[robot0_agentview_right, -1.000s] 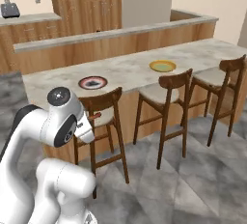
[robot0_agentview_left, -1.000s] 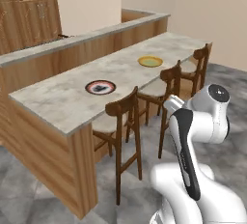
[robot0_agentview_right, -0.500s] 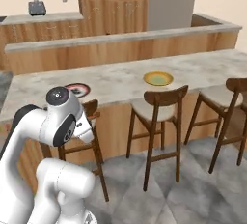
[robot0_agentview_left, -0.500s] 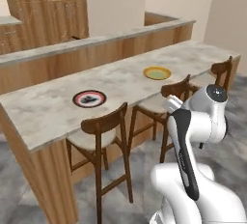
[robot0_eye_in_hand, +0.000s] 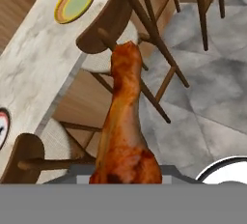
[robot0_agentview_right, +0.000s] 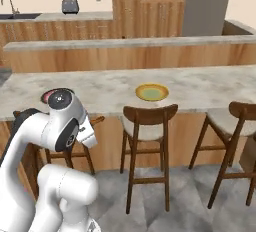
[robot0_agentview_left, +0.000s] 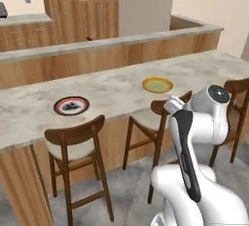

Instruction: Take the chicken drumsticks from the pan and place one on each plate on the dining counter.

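- Dining counter (robot0_agentview_left: 121, 91): long stone top on wood-panel sides, running across both base views. All places below are given relative to it.
- Stools (robot0_agentview_right: 147, 143): wooden, tucked along the near side of the counter, between it and the robot.
- Yellow plate (robot0_agentview_left: 157, 84): flat on the counter top near its near edge, bare, just above a stool back. It also shows at the upper left of the hand view (robot0_eye_in_hand: 75, 0).
- Red plate (robot0_agentview_left: 71, 105): on the same top, well apart from the yellow one and further left in the left base view; also bare.
- Drumstick (robot0_eye_in_hand: 124, 126): off the counter, held over the stools and floor on its near side, glossy reddish-brown, pointing away from the hand.
- Gripper (robot0_eye_in_hand: 126, 177): clamped shut on the thick end of the drumstick; the fingertips themselves are hidden by the meat.
- Step in hand, as judged: carrying the drumstick to a plate; neither plate is served yet.
- Next move calls for: raising the drumstick above the counter edge, clearing the stool back, centring it over the yellow plate, lowering, then releasing.
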